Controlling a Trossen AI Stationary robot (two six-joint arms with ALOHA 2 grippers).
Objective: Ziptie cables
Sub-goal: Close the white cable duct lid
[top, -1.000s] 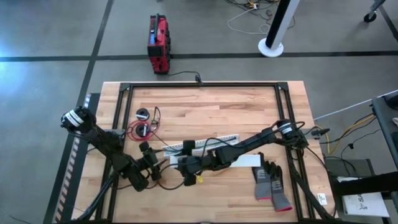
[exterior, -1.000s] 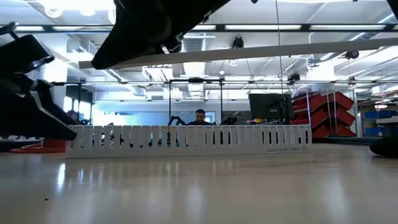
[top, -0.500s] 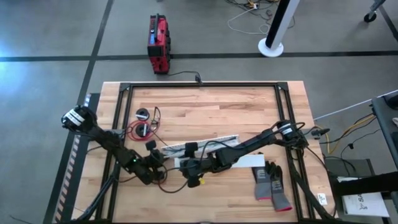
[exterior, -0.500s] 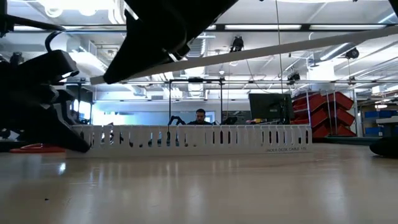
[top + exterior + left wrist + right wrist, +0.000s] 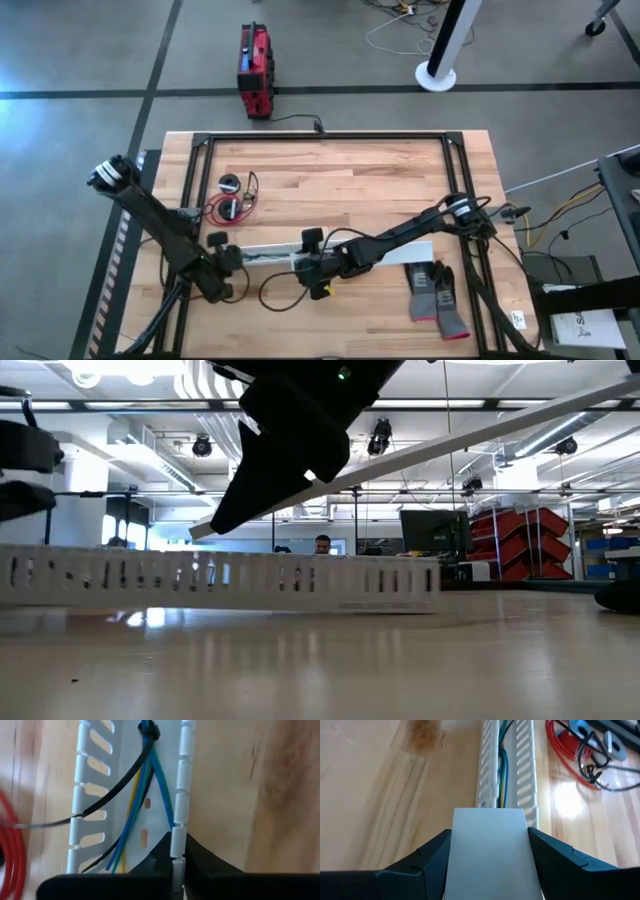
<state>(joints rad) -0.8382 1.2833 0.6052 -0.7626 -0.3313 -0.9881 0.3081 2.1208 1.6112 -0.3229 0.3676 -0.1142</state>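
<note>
I am pinching one slotted wall of the white channel (image 5: 131, 795) with my left tool (image 5: 177, 862), fingers closed tight on it. My right tool (image 5: 490, 852) is gripping the flat white lid (image 5: 490, 855) and holding it just over the channel. The cables (image 5: 135, 815) are lying inside the channel, already bunched by a tie. Next I judge the lid wants lowering squarely onto the channel. No writing is readable.
</note>
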